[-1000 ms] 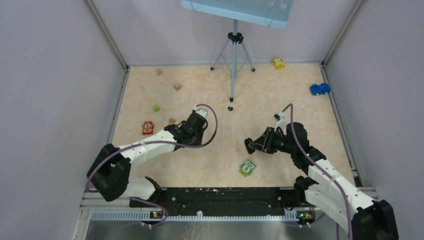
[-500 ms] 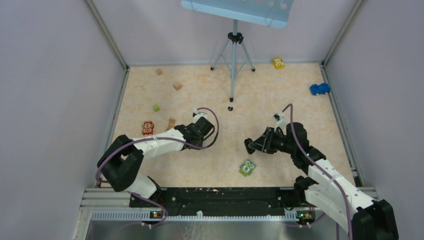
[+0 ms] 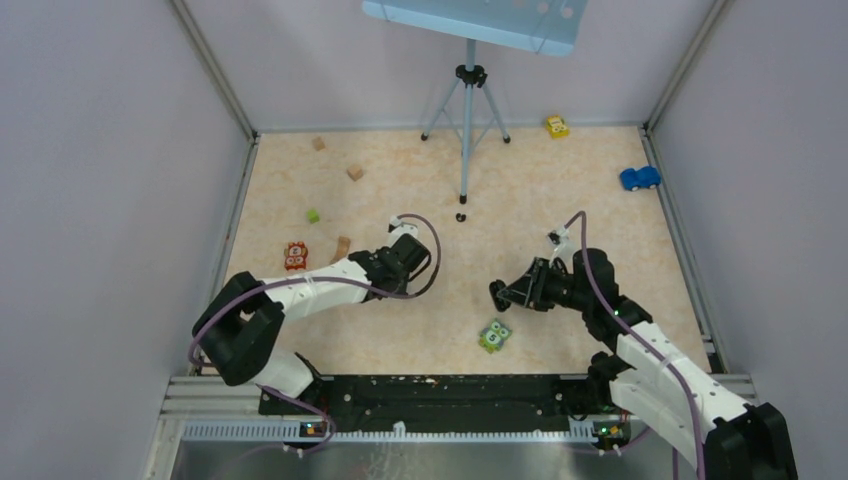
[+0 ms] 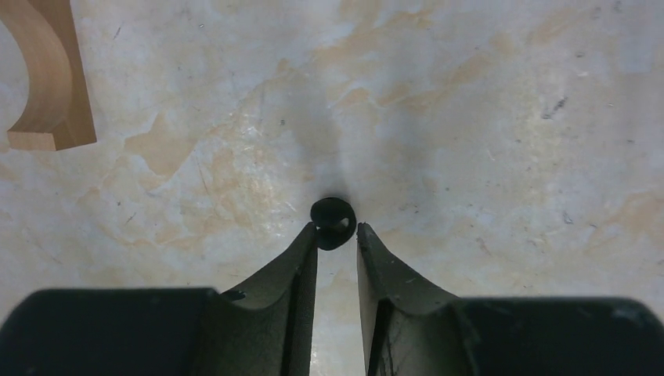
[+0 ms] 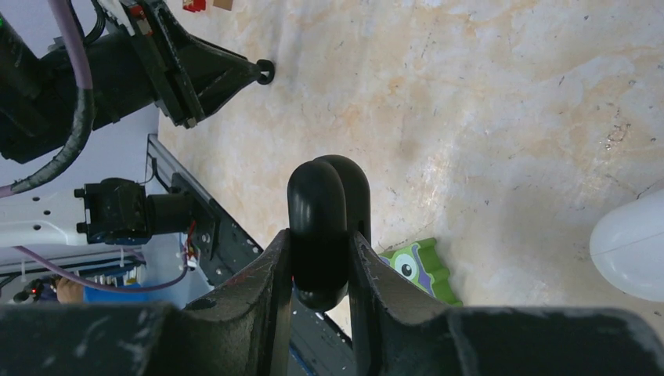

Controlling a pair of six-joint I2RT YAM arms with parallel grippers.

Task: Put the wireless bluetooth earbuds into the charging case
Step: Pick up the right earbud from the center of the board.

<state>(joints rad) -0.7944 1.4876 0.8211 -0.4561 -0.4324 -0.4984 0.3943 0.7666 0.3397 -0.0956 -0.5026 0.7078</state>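
Observation:
A small black earbud (image 4: pixel 333 222) sits at the very tips of my left gripper (image 4: pixel 336 229), on the floor. The narrow jaws are part open above it, not yet gripping it. In the right wrist view the same earbud (image 5: pixel 265 71) shows at the end of the left arm's fingers. My right gripper (image 5: pixel 321 235) is shut on a black charging case (image 5: pixel 327 211), held above the floor to the right of the left arm (image 3: pixel 500 293). A rounded white case (image 5: pixel 630 247) lies at the right edge of the right wrist view. One tiny black bit lies by the tripod's foot.
A tripod (image 3: pixel 467 120) stands at the back middle. A green owl block (image 3: pixel 494 335) lies under the right gripper and an orange block (image 3: pixel 295 255) at the left. A wooden arch piece (image 4: pixel 43 78), a green cube (image 3: pixel 313 215), tan cubes (image 3: pixel 354 172) and toy cars (image 3: pixel 639 178) are scattered about.
The left arm has swung right and a little nearer, carrying its wrist away from the wooden arch; its jaws have widened slightly. The right arm has barely moved.

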